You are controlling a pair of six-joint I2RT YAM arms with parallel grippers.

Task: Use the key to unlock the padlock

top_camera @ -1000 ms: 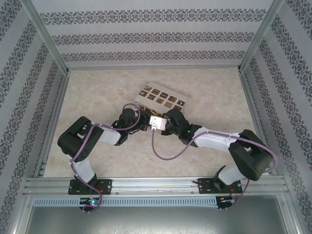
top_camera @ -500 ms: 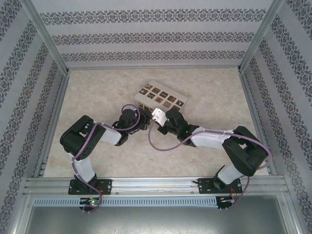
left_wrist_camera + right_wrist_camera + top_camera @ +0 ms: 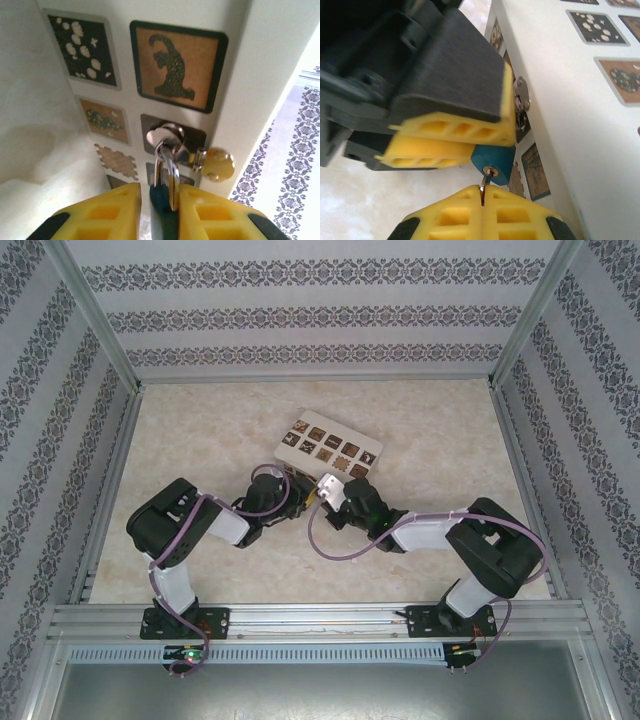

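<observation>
Your right claw point(image 3: 483, 194) is clenched, its two yellow fingers pressed flat together on the key point(image 3: 484, 181). Only a thin sliver of metal shows between them, and its tip sits in the keyhole on the end of the padlock point(image 3: 492, 157).

Your left claw point(image 3: 160, 190) comes in from the other side. Its yellow fingers point(image 3: 112, 207) stand a little apart with the padlock's body between them. A slim pale gap shows on one side, so you cannot tell whether that claw is pressing on the body or just bracketing it.

The padlock point(image 3: 164, 212) is tiny, with a teal-blue body and a thin silvery shackle point(image 3: 170, 172). The shackle rises from the body and loops through a small shiny hasp point(image 3: 165, 134) on the side of the box point(image 3: 240, 60). Just beside the hasp sits a brass-coloured knob point(image 3: 218, 164).

That box is cream with brown and dark patterned squares, and it crowds both claws. Its wall is right behind the shackle, and the left claw's black housing point(image 3: 445, 65) hangs close above the right claw's fingers.

From above, both claws point(image 3: 312, 494) meet at the near side of the box point(image 3: 330, 443), which lies mid-surface. The left arm reaches in from the left and the right arm from the right, with a purple cable point(image 3: 340, 552) sagging below the wrists. The marbled surface point(image 3: 200, 440) is ringed by patterned walls point(image 3: 300, 315).
</observation>
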